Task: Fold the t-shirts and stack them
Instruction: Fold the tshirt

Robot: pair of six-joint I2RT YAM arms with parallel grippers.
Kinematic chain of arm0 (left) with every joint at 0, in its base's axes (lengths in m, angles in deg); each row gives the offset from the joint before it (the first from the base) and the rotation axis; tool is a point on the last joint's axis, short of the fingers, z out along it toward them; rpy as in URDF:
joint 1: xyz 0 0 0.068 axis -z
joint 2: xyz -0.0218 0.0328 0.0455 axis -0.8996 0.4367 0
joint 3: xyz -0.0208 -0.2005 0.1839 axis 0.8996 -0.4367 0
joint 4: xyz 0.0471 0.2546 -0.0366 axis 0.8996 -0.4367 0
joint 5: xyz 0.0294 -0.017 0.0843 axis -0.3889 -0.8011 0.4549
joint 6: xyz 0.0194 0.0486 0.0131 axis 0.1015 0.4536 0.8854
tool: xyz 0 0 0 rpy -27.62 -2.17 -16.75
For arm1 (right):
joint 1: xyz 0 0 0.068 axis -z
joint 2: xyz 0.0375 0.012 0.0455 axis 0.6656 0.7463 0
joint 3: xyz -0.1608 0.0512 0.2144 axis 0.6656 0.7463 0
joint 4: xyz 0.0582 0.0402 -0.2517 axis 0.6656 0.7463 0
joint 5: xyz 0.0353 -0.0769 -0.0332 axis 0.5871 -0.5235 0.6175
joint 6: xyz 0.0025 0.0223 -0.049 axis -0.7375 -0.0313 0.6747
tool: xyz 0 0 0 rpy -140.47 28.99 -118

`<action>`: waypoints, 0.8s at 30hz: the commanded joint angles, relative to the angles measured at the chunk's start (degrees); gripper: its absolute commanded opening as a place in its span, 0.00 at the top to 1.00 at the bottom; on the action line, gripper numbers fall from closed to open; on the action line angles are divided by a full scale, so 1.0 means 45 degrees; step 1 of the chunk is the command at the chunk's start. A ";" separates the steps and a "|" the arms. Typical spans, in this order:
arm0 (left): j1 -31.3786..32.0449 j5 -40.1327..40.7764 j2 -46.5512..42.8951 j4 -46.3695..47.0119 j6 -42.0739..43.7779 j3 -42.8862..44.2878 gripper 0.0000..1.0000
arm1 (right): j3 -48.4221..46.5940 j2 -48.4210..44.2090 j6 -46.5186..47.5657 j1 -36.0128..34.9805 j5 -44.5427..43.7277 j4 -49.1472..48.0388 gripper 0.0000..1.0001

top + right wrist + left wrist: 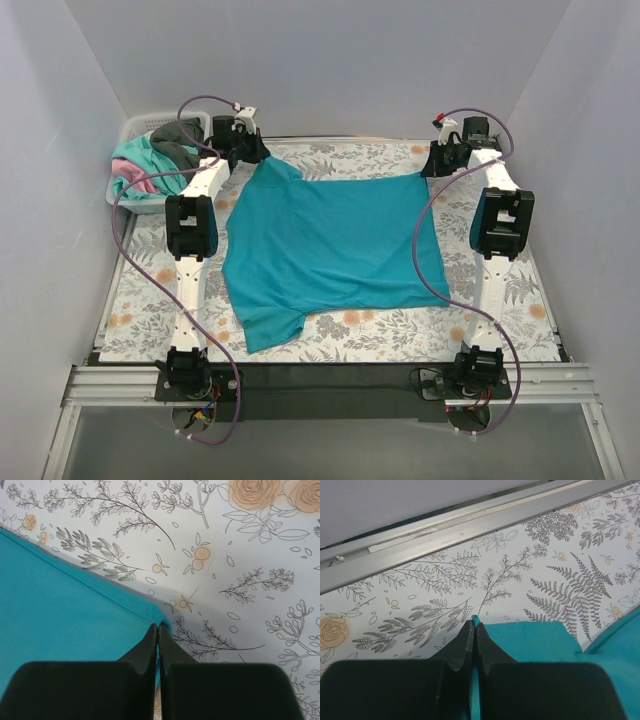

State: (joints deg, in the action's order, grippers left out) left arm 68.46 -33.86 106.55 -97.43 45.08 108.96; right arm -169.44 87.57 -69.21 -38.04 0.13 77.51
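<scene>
You've got the teal t-shirt (330,245) spread flat on the table (520,330), one sleeve toward the near left. The left jaws and right jaws are each clenched on a far corner, so all cloth lies base-side of each pinch. The top view gives the outline; only the wrist views confirm cloth between the tips.
</scene>
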 commanded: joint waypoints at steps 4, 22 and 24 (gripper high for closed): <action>0.0027 -0.0888 -0.1884 0.0486 0.0348 -0.0573 1.00 | 0.0022 -0.1328 0.0261 0.0158 0.0087 -0.0285 0.99; 0.0008 -0.2764 -0.8640 0.0311 0.2553 -0.8873 1.00 | 0.3127 -0.3750 0.1706 0.0627 0.0928 0.0535 0.99; 0.0008 -0.2726 -0.9519 0.0329 0.2653 -0.9983 1.00 | 0.3518 -0.3946 0.1843 0.0724 0.0967 0.0652 0.99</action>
State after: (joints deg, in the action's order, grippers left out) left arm 68.44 -44.59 69.96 -95.02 54.11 68.90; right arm -155.19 73.61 -63.29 -35.48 2.90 78.77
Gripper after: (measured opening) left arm 0.021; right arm 0.020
